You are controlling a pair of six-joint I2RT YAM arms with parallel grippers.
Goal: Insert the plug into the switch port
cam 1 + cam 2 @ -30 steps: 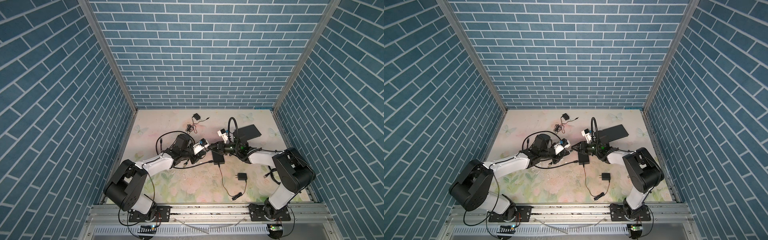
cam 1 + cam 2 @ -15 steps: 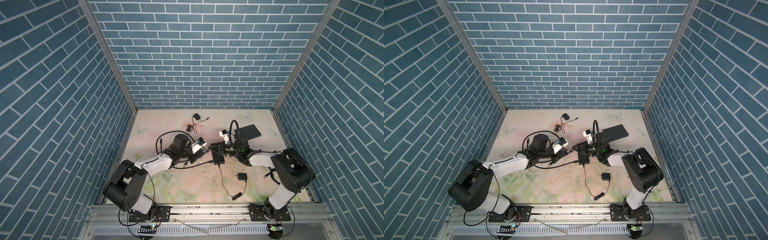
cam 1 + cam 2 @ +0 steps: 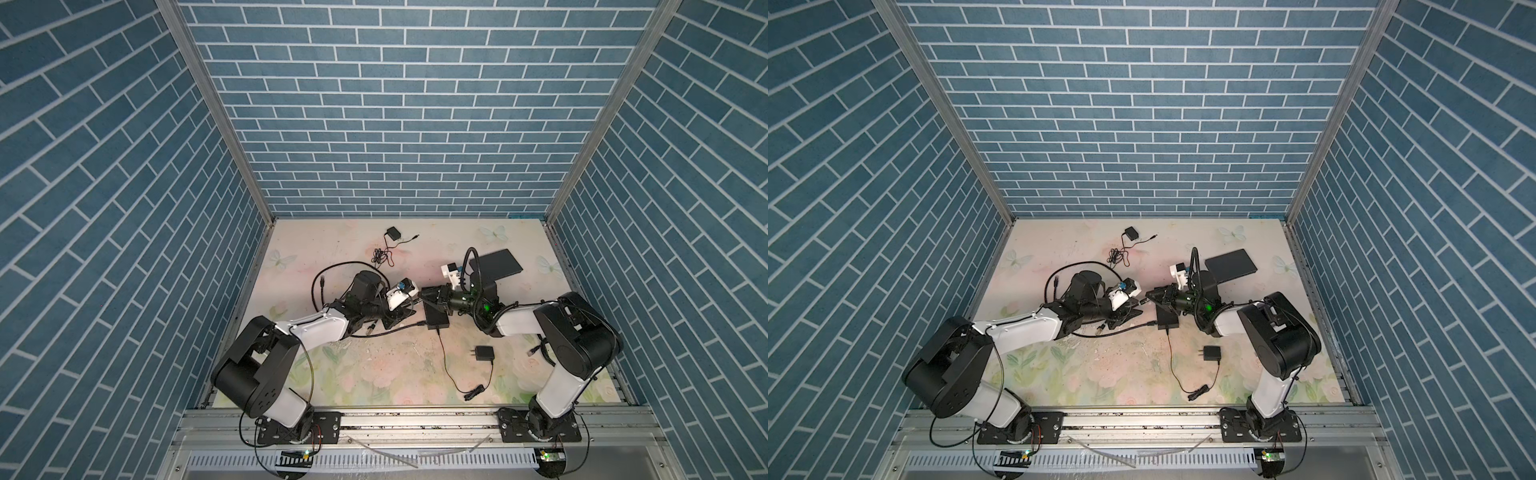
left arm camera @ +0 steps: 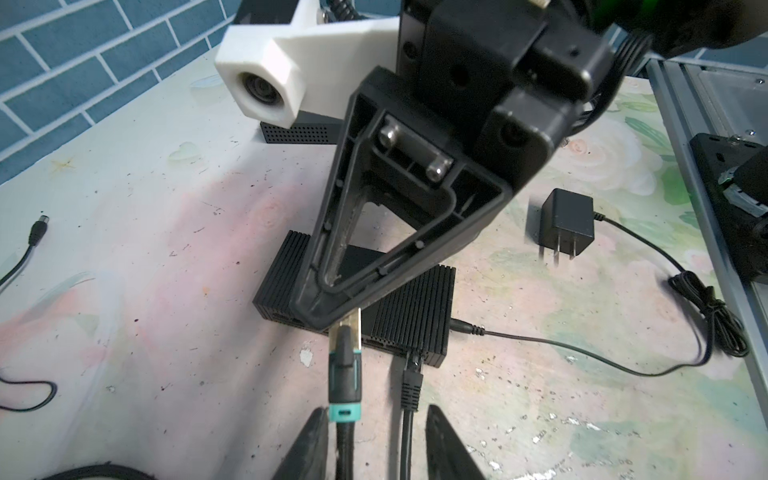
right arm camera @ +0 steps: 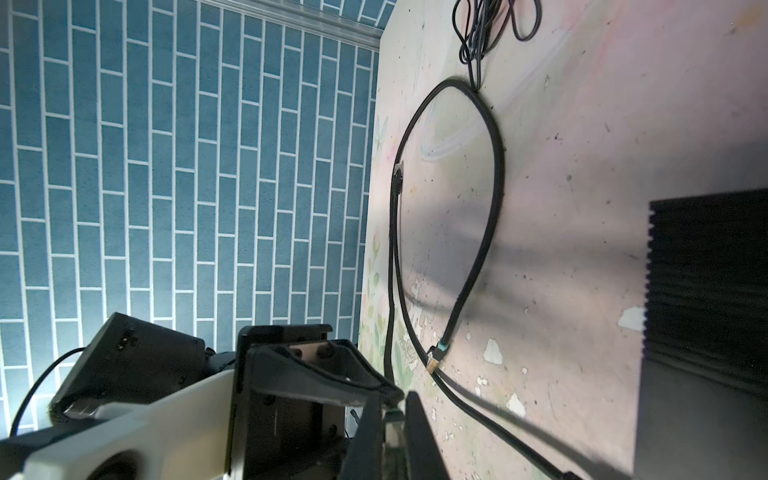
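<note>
The blue brick-patterned walls (image 3: 374, 124) carry white mortar lines. The pale counter (image 3: 374, 365) is printed with pink roses, green leaves and faint butterflies. The ribbed black plastic switch box (image 4: 415, 316) shows fine parallel grooves. The gold-tipped black network plug (image 4: 345, 340) has a teal collar. The square wall adapter (image 4: 567, 222) is black.

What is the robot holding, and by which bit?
The right end effector pinches the plug by its metal tip. The left end effector is open around the cable, gripping nothing.
</note>
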